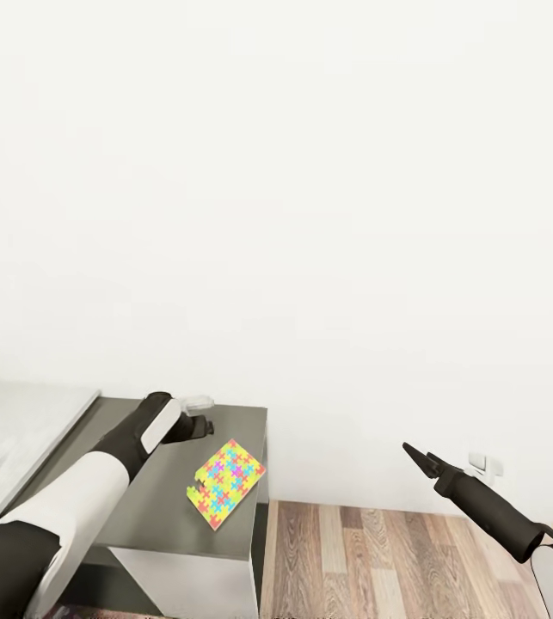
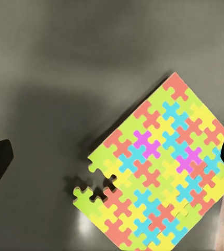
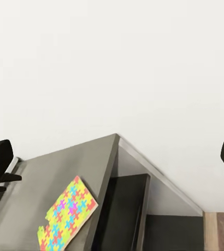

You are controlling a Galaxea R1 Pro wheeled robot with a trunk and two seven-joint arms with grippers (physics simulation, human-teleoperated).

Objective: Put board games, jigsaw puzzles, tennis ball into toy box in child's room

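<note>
Jigsaw puzzle (image 3: pixel 67 215): flat on table (image 3: pixel 70 167) (grey top), near its edge; white wall (image 3: pixel 112 63) at twelve o'clock.

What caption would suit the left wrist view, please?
Open left gripper above a jigsaw puzzle lying flat on the table.

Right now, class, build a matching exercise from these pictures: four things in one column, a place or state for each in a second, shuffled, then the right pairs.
Column one:
1. jigsaw puzzle
2. left pincer
3. right pincer
4. wall socket

Column two:
A. low on the white wall
B. out over the wooden floor
C. flat on the table, near its edge
D. above the table, beyond the puzzle

Pairs: 1-C, 2-D, 3-B, 4-A
</note>
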